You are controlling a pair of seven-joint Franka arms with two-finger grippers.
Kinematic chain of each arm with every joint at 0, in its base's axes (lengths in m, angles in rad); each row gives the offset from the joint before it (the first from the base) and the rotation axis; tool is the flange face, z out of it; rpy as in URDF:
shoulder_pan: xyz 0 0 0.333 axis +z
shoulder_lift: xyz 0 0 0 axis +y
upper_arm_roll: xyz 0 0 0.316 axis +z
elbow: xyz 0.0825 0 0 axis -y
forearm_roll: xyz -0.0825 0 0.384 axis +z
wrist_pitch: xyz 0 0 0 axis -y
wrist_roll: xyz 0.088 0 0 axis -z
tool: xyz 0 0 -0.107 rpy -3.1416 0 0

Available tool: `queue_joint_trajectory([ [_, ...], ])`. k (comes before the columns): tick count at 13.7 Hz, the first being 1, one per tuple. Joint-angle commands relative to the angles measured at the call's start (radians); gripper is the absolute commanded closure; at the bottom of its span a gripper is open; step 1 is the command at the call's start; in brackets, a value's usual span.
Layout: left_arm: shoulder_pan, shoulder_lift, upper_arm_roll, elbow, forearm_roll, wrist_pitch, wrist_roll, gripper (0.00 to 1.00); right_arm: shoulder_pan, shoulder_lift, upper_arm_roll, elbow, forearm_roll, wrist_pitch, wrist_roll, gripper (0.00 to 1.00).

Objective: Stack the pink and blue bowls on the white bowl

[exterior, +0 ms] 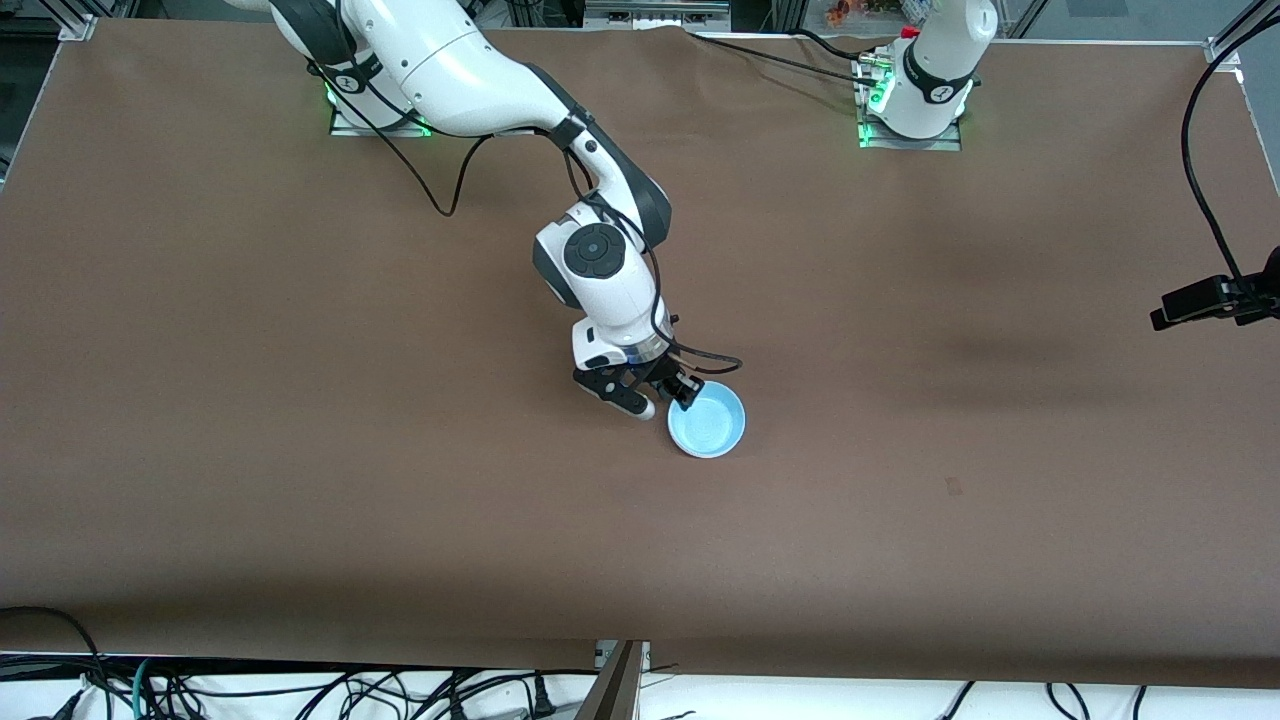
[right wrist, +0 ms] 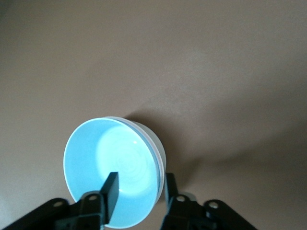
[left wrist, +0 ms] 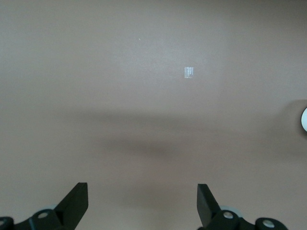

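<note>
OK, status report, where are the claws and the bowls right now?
Right claw straddles the blue bowl rim, fingers apart, one inside. Blue bowl nested in a white bowl. Left claw open, waiting over bare table.

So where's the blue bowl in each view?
Front view: blue bowl mid-table, right gripper at its rim.
Right wrist view: blue bowl fills the lower middle, one finger inside, one outside; it sits in a pale bowl.
Left wrist view: not visible.
Shared landmark: the brown table.
</note>
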Motion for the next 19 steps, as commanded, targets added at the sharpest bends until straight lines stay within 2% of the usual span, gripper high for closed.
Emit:
queue_joint_trajectory([
  [1, -0.003, 0.012, -0.001, 0.031, -0.012, -0.017, 0.01, 0.0, -0.023, -0.051, -0.001, 0.03, -0.012, -0.113, -0.006, 0.09],
  [2, -0.003, 0.011, -0.001, 0.03, -0.014, -0.017, 0.01, 0.0, -0.041, -0.087, 0.002, 0.028, -0.015, -0.15, -0.021, 0.0],
  [4, -0.003, 0.012, -0.001, 0.03, -0.012, -0.017, 0.01, 0.0, -0.078, -0.16, -0.008, 0.024, -0.02, -0.265, -0.14, 0.0],
  [7, -0.004, 0.013, -0.001, 0.031, -0.012, -0.015, 0.009, 0.0, -0.11, -0.277, -0.095, -0.004, -0.009, -0.499, -0.342, 0.0],
  [10, -0.013, 0.011, -0.002, 0.036, -0.016, -0.017, 0.006, 0.0, -0.113, -0.408, -0.161, -0.132, -0.005, -0.564, -0.489, 0.0],
  [12, -0.035, 0.013, -0.001, 0.048, -0.013, -0.017, 0.004, 0.0, -0.118, -0.533, -0.204, -0.235, 0.0, -0.613, -0.593, 0.0],
  [14, -0.035, 0.015, -0.001, 0.05, -0.011, -0.017, 0.007, 0.0, -0.121, -0.648, -0.273, -0.28, 0.009, -0.733, -0.736, 0.0],
  [17, -0.035, 0.021, -0.002, 0.063, -0.014, -0.017, 0.009, 0.0, -0.121, -0.789, -0.417, -0.291, 0.037, -0.946, -0.989, 0.0],
  [19, -0.036, 0.022, -0.002, 0.07, -0.014, -0.017, 0.009, 0.0, -0.12, -0.875, -0.489, -0.321, 0.023, -1.009, -1.049, 0.0],
])
